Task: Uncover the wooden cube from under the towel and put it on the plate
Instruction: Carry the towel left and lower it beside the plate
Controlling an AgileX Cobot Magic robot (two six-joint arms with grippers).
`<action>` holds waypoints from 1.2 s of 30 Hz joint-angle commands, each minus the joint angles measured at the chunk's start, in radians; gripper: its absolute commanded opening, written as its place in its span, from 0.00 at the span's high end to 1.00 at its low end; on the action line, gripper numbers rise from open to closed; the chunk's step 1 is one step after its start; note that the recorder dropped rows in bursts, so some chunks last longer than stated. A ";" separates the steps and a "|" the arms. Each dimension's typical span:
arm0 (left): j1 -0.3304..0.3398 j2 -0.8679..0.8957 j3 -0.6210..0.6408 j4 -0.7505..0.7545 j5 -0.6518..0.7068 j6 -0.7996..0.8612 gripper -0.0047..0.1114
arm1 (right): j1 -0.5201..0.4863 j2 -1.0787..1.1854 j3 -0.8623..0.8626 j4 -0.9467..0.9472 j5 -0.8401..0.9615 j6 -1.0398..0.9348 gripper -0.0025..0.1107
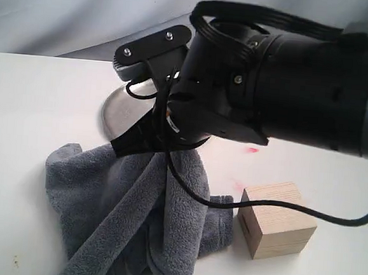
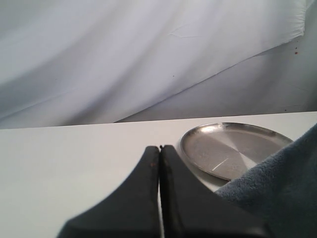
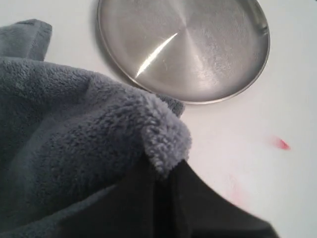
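Note:
The wooden cube (image 1: 276, 221) stands uncovered on the white table, to the right of the towel (image 1: 133, 216). The grey-blue towel lies bunched in a heap, one fold lifted. My right gripper (image 3: 166, 168) is shut on that raised fold of towel (image 3: 99, 139); in the exterior view it (image 1: 124, 148) reaches across from the right, above the cloth. The silver plate (image 3: 183, 44) sits just beyond the towel, its rim (image 1: 113, 109) partly hidden by the arm. My left gripper (image 2: 160, 148) is shut on nothing, facing the plate (image 2: 233, 148) with towel (image 2: 282, 188) beside it.
The right arm's thick black body (image 1: 303, 83) and its cable (image 1: 229, 205) hang over the middle of the table. Small red marks (image 3: 282, 144) stain the tabletop near the plate. A grey-white backdrop cloth (image 2: 148, 59) hangs behind the table.

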 commanded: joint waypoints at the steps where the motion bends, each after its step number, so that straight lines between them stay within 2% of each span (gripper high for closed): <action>1: -0.005 -0.004 0.004 -0.002 0.000 -0.003 0.96 | -0.008 0.084 0.016 0.067 -0.026 -0.063 0.98; 8: -0.005 -0.004 0.004 -0.002 0.000 -0.003 0.96 | -0.008 0.240 0.016 0.171 -0.021 -0.099 0.98; 19: -0.005 -0.004 0.004 -0.002 0.000 -0.003 0.96 | -0.029 0.247 0.016 0.239 0.006 -0.106 0.97; 22: -0.005 -0.004 0.004 -0.002 0.000 -0.003 0.96 | -0.057 0.247 0.016 0.297 0.015 -0.138 0.85; 27: -0.005 -0.004 0.004 -0.002 0.000 -0.003 0.96 | -0.067 0.247 0.016 0.366 0.026 -0.201 0.50; 29: -0.005 -0.004 0.004 -0.002 0.000 -0.003 0.96 | -0.067 0.247 0.011 0.372 0.027 -0.204 0.39; 31: -0.005 -0.004 0.004 -0.002 0.000 -0.003 0.96 | -0.067 0.241 0.012 0.377 0.025 -0.204 0.35; 36: -0.005 -0.004 0.004 -0.002 0.000 -0.003 0.96 | -0.067 0.189 0.012 0.380 0.037 -0.204 0.33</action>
